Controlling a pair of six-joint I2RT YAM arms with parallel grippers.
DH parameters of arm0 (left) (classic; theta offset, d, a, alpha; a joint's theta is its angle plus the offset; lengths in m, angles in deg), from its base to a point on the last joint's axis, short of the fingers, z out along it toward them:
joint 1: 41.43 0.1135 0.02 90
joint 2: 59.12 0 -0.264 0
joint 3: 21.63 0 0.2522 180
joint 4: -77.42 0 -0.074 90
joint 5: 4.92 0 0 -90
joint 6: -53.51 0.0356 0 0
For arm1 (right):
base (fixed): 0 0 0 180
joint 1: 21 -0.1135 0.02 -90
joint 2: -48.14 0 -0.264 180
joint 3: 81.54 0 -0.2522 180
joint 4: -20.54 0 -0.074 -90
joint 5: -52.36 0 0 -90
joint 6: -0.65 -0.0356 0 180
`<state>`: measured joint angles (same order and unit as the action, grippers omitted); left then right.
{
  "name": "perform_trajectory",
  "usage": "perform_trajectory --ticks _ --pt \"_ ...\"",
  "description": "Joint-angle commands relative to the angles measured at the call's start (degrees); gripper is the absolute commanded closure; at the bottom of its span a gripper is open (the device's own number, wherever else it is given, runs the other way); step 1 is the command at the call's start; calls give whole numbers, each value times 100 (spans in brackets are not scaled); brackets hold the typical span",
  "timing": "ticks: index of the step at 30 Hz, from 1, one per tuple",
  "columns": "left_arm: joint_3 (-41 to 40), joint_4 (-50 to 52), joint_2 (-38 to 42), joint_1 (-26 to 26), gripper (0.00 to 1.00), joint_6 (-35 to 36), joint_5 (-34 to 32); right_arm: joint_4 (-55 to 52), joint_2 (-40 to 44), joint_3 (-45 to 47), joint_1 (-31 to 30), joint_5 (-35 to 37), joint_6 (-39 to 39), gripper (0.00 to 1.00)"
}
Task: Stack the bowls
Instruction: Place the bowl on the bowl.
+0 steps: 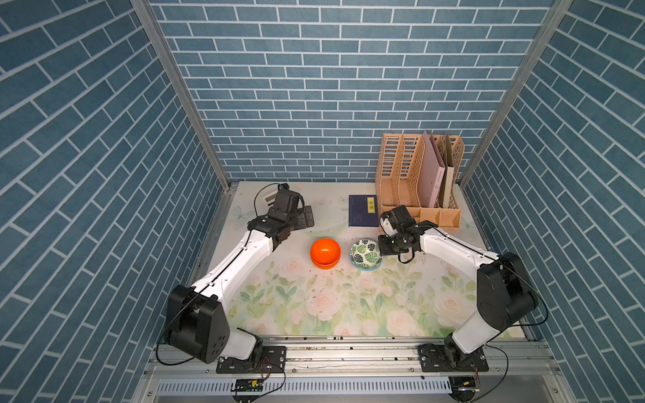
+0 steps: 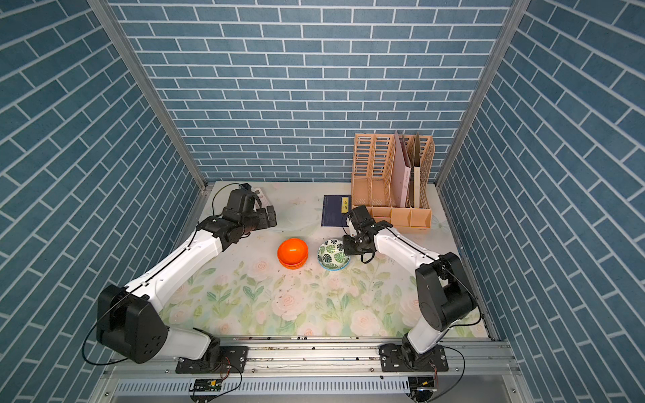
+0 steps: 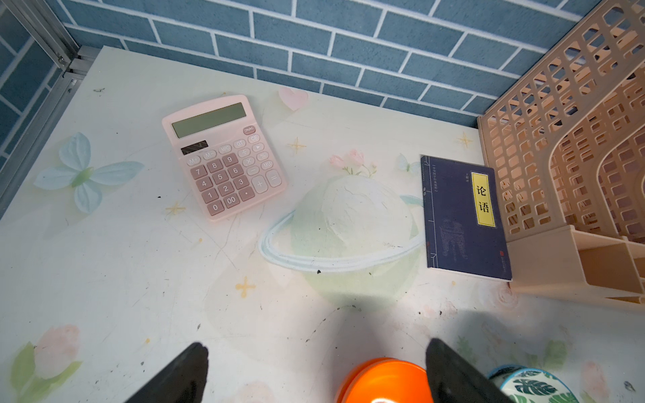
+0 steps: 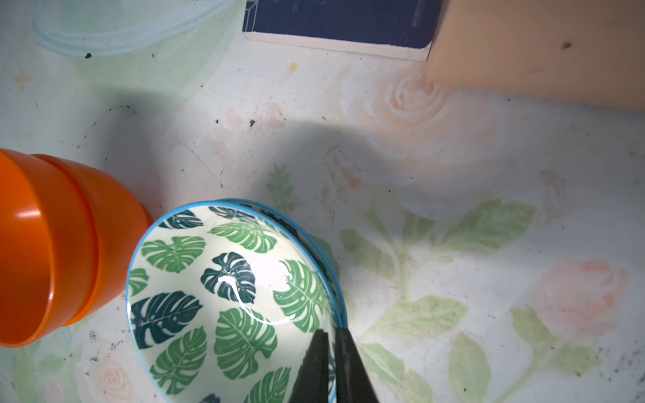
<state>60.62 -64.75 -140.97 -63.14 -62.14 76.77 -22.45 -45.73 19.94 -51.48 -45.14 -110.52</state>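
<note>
Right gripper [image 4: 330, 335] pinches the rim of the upper leaf-print bowl [image 4: 223, 296], stacked in the lower one beside the 2 nested orange bowls [image 4: 52, 244]. Left gripper [image 3: 316, 343] hangs spread, empty.

Two orange bowls [image 4: 52, 244] and two leaf-print bowls [image 4: 227, 289] are counted. One calculator [image 3: 223, 157], one book [image 3: 460, 216] and one file rack [image 1: 401, 174] are seen.

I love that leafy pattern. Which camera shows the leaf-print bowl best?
The right wrist view: the leaf-print bowl sits close up, pattern and blue rim sharp, with the right gripper pinching its rim. In both top views the bowl is small and far. The left wrist view catches only an edge.
</note>
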Motion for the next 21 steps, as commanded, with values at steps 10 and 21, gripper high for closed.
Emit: perform_trajectory --ticks 10,21 --pt "-72 -39 123 23 0 44 -40 44 97 -70 7 6 -142 80" --pt "-116 -96 43 20 0 60 24 -15 -331 -892 -276 434 781 62"
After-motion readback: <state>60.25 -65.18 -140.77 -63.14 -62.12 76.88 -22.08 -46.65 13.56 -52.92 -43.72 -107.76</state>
